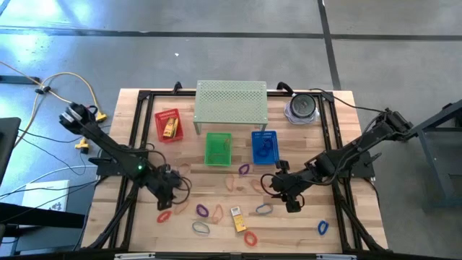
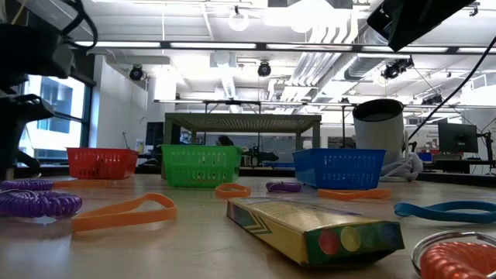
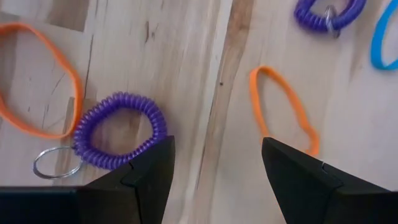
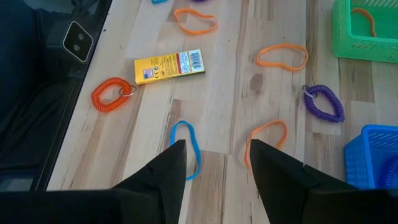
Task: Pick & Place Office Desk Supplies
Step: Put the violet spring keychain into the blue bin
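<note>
Office desk supplies lie loose on the wooden table [image 1: 144, 238]. My left gripper [image 1: 170, 189] [image 3: 214, 146] hovers open over bare wood, between a purple coil with a key ring [image 3: 118, 130] [image 1: 201, 210] and an orange band [image 3: 283, 109]. My right gripper [image 1: 286, 192] [image 4: 217, 146] hangs open above a blue band [image 4: 186, 146] [image 1: 263, 209] and an orange band [image 4: 267, 140]. A yellow packet [image 4: 169, 65] [image 1: 237, 219] [image 2: 310, 229] lies flat near the front, with an orange coil [image 4: 112, 93] [image 1: 250, 237] beside it.
Red [image 1: 168, 124], green [image 1: 218, 148] and blue [image 1: 264, 146] mesh baskets stand in a row before a pale green perforated shelf [image 1: 231, 103]. A round container [image 1: 302, 108] sits at the far right. More loops lie scattered, among them a purple coil [image 4: 323, 102].
</note>
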You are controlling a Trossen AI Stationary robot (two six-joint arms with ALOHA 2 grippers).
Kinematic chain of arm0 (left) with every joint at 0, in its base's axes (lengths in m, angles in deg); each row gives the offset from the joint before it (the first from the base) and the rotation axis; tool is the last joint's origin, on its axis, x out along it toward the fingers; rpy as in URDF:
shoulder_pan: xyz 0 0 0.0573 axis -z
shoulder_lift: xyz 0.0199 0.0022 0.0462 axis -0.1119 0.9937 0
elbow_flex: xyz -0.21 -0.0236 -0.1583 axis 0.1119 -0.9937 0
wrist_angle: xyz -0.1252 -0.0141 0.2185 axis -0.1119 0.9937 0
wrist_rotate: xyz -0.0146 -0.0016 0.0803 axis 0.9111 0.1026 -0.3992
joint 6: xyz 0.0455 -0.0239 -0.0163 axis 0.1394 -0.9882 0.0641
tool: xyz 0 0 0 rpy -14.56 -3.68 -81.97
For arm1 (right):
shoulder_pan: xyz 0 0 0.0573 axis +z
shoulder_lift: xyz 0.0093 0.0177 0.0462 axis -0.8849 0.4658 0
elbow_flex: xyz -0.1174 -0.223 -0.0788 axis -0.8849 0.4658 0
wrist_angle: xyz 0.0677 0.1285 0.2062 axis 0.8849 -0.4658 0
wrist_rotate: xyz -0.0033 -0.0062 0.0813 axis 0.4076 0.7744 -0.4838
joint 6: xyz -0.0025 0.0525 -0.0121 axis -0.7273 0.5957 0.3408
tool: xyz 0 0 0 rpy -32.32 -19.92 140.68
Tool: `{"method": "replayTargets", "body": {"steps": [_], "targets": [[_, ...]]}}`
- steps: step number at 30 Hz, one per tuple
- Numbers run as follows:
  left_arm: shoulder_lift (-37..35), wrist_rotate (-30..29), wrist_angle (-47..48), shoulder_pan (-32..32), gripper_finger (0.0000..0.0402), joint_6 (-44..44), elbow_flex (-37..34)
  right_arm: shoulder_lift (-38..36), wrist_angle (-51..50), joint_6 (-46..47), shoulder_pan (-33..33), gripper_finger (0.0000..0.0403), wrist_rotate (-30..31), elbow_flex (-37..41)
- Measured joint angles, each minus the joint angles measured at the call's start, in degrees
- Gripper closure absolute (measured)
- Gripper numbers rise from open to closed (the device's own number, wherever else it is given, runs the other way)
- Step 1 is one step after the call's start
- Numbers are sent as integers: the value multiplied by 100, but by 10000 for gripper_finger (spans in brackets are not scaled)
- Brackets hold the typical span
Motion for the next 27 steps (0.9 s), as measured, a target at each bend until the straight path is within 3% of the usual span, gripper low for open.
{"method": "replayTargets", "body": {"steps": [11,19,27], "targets": [[127,-683,174,9,167,776,0,0,21,-2,0,237,39,0],[256,-703,370,9,167,704,-9,0,22,-2,2,237,37,0],[934,-714,329,7,168,711,15,0,44,-44,0,237,39,2]]}}
